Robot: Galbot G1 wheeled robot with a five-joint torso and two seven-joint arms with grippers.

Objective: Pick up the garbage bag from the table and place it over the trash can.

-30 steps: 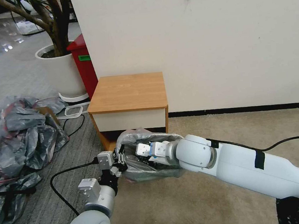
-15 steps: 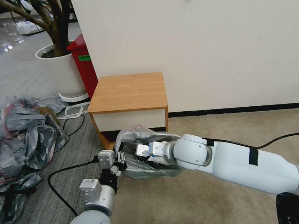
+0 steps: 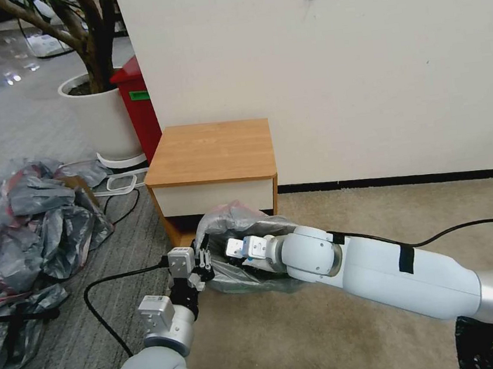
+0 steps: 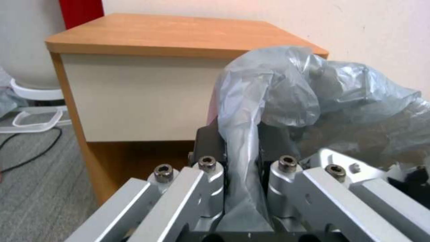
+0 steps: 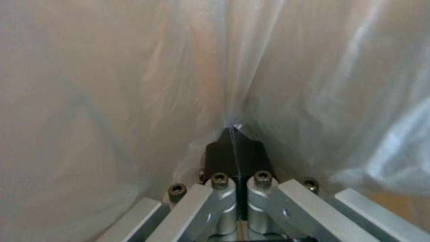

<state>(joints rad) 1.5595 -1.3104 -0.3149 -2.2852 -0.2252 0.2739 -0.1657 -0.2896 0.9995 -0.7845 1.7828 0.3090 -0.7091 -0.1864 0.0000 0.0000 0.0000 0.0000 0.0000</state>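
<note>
Now, the thin crinkly translucent grey plastic garbage bag [image 3: 247,249] hung open between the two tools above the beige carpet [image 3: 345,338], just in front of the small light-brown wooden bench w/ white drawer front [image 3: 211,153]. No trash can could be made out under the plastic.

Left tool [image 3: 202,263] was at the bag's left edge, close to the bench's lower front corner. In the left wrist view the left tool [image 4: 242,151] was nearly closed, w/ a gathered strip of the bag [image 4: 277,97] pinched between its dark pads [image 4: 210,141]; rest of the film billowed up past the pads toward the bench [image 4: 147,37].

Right tool [image 3: 236,250] reached in from the right, its white wrist pushed into the bag's mouth, plastic rising around and behind it. In the right wrist view the right tool [image 5: 236,148] had its black fingertips [image 5: 224,151] pressed together to a point, a fold of the bag [image 5: 134,84] caught at the tip, film stretched away on both sides.

Off to the left on the grey striped floor lay a big heap of grey-pink bags [image 3: 22,231], well apart from the bench. Behind the bench stood a tall red bin [image 3: 139,105] and a white planter w/ a tree [image 3: 101,114], both by the cream wall [image 3: 334,69]. A black cable [image 3: 106,299] curled across the floor near the left arm.
</note>
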